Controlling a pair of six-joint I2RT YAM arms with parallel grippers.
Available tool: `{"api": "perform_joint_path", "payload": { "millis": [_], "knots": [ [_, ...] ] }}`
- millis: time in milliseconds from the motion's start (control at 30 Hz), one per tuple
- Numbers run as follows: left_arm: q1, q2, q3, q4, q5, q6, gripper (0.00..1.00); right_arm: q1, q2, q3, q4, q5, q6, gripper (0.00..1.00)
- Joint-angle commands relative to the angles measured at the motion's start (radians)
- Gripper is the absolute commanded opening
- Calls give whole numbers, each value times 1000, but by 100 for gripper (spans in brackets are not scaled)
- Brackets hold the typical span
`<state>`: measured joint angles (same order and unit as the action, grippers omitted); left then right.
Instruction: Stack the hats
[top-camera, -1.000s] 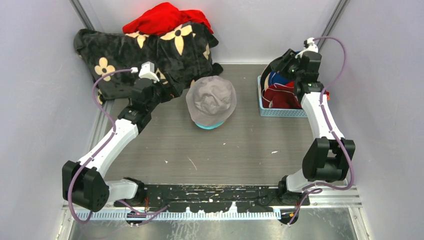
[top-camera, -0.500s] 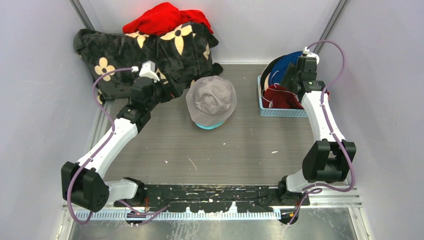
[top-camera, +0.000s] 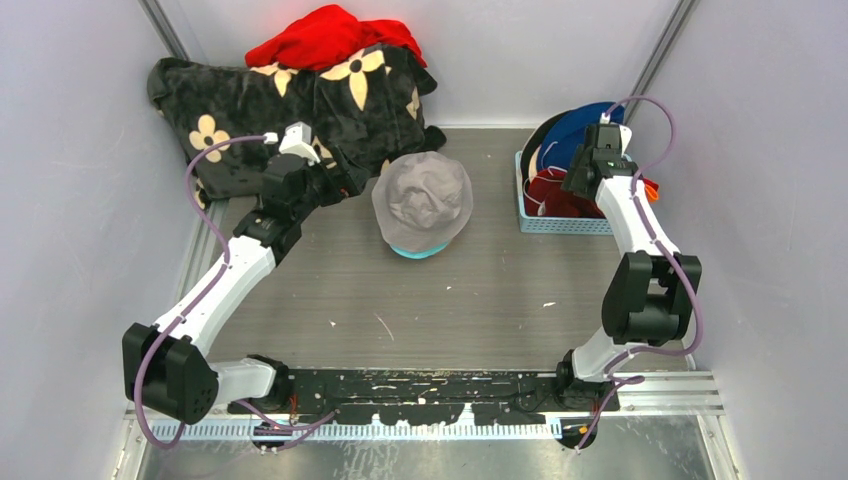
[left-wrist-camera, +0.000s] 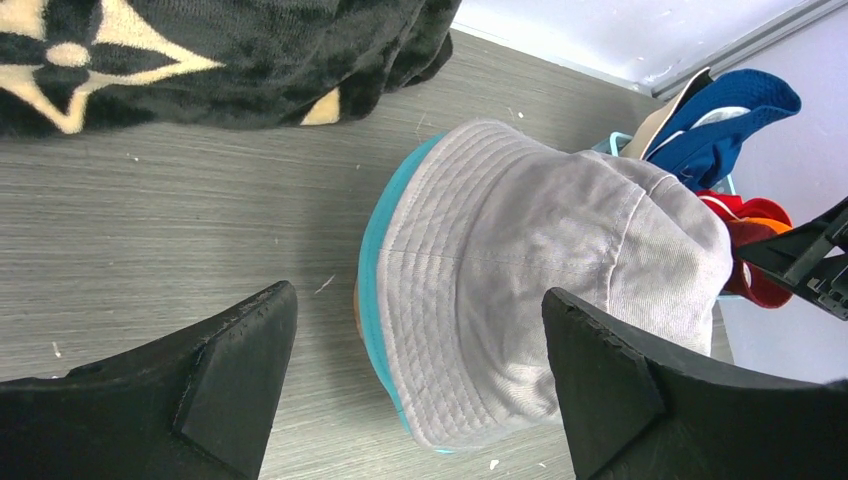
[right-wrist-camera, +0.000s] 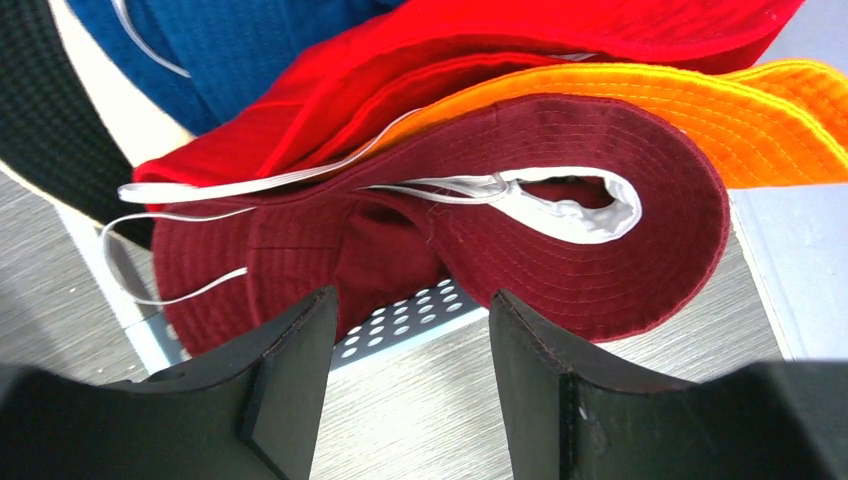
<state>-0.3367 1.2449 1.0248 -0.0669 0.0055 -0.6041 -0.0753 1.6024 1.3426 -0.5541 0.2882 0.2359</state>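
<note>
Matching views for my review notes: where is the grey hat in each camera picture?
Top external: grey hat mid-picture, over a teal hat.
Left wrist: grey hat fills centre-right.
Right wrist: not in it.
Shared landmark: royal blue hat, standing in the basket, seen in all three.

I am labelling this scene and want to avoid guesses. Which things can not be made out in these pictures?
- Top view: the grey hat covers the teal hat except its rim; anything under them is hidden.
- Top view: the right arm covers part of the basket, so its hats cannot be counted.
- Right wrist view: the royal blue hat is cut off by the top edge; the maroon hat hides the basket's inside.
</note>
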Motion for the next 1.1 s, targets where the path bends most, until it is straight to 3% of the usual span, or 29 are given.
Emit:
{"api": "perform_joint_path", "payload": {
  "millis": [0,300,400,467,567,600,833,1067],
  "knots": [
    [-1,-14,50,13,11,24,92,-19,22,10,43,61,-14,62],
    [1,-3,65,8,9,27,92,-59,117,24,66,64,-26,60],
    [0,0,67,7,9,27,92,-60,137,33,68,93,-31,55],
    [-1,2,67,7,11,27,92,-59,135,36,73,100,-29,39],
    [1,2,67,6,11,27,92,-57,96,28,91,102,-26,4],
    [0,1,69,6,12,26,92,-51,76,28,96,102,-27,1],
    [1,-10,73,0,10,18,92,65,-60,162,43,71,-71,1],
    [1,-45,75,-27,-22,30,92,83,-58,453,-105,-276,-46,1]
  ]
}}
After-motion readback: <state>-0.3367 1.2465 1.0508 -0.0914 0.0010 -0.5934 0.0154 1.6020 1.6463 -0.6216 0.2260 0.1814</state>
